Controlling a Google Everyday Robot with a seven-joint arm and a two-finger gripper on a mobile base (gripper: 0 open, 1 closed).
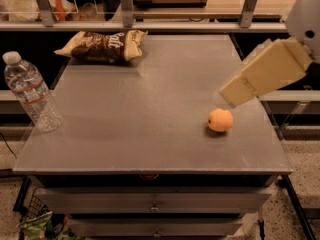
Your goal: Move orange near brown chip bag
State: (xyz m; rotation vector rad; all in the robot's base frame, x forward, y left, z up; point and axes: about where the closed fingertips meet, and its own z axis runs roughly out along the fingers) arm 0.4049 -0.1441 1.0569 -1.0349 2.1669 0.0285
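The orange (220,120) is small, round and pale orange, and it lies on the grey table (140,114) near the right front. The brown chip bag (102,46) lies at the table's far left corner, dark brown with tan ends and white lettering. My gripper (225,97) comes in from the right on a cream-coloured arm (270,71). Its tip hangs well above and slightly behind the orange. It holds nothing that I can see. The orange and the bag are far apart, about the table's diagonal.
A clear water bottle (31,91) stands upright at the table's left edge. A green bag (42,226) lies on the floor at the lower left. Drawers (150,201) sit under the tabletop. A railed shelf (165,24) runs behind the table.
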